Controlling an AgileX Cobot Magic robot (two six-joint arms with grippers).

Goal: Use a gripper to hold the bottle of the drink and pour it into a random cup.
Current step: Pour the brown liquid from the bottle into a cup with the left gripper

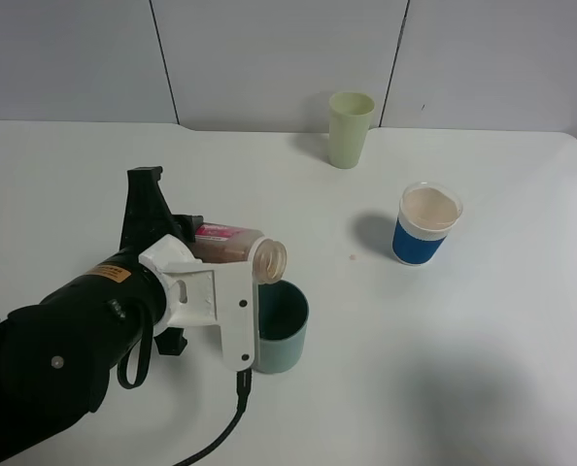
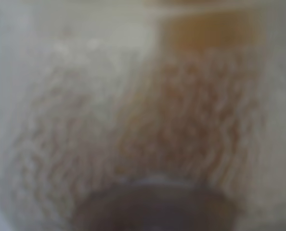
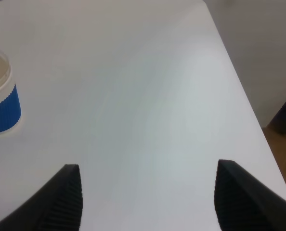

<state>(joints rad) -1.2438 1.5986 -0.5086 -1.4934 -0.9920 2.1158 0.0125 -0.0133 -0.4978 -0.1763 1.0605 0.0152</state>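
Above the cup (image 1: 287, 332), left claw (image 1: 220, 264) tilts bottle (image 1: 238, 245); label (image 1: 219, 233) unreadable.

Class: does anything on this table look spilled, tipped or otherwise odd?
A small brownish speck lies on the table between the teal cup and the blue-and-white cup, possibly a stray drop. Nothing else looks wrong.

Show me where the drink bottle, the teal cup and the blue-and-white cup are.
drink bottle (image 1: 228, 243), exterior high view, labelled body.
teal cup (image 1: 281, 357), exterior high view, outer wall.
blue-and-white cup (image 1: 420, 243), exterior high view, blue band.
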